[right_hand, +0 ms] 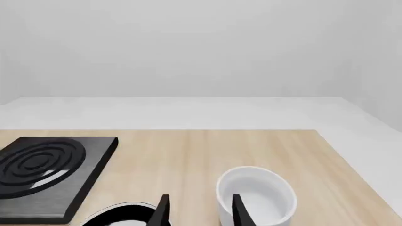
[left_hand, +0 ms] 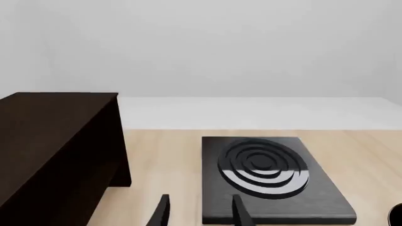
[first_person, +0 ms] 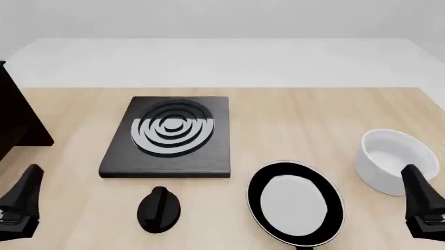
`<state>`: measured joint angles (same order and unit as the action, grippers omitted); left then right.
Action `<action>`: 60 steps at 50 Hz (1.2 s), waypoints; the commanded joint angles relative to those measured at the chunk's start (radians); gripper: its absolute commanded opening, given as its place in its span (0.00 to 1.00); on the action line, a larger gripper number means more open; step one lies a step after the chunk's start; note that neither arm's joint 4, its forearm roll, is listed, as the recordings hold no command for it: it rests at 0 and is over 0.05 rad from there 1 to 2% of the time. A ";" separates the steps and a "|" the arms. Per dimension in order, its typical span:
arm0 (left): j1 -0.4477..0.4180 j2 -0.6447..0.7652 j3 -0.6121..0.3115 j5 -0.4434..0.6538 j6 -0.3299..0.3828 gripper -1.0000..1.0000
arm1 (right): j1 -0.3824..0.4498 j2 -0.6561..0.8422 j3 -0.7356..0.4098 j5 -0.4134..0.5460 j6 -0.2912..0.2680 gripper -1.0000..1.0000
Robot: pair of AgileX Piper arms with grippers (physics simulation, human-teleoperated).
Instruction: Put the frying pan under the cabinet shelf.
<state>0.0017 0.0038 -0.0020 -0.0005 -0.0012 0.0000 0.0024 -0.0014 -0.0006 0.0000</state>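
Frying pan (first_person: 295, 202) near-right on desk (first_person: 292, 120); we log stove plate (first_person: 169, 136), knob (first_person: 159, 209) leftward toward cabinet shelf (first_person: 17, 117); both end effectors released, empty.

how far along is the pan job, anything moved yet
Nothing looks done: the frying pan lies on the table near the white bowl, far from the cabinet shelf at the left edge. Nothing is in hand; the left gripper and right gripper are open and empty. Grasping, carrying and placing remain.
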 commanded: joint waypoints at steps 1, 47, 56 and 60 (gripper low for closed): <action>0.009 0.023 -0.002 -0.014 -0.008 1.00 | 0.000 0.005 -0.003 -0.002 0.000 1.00; -0.213 0.189 -0.159 -0.092 0.182 1.00 | 0.000 0.005 -0.003 -0.002 0.000 1.00; -0.256 0.313 -0.188 -0.171 0.231 1.00 | 0.000 0.006 -0.003 -0.002 0.000 1.00; -0.306 0.356 -0.195 -0.200 0.276 1.00 | 0.000 0.006 -0.003 -0.002 0.000 1.00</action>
<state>-0.2309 0.2534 -0.1718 -0.1306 0.2049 0.0002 0.0079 -0.0043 -0.0022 0.0001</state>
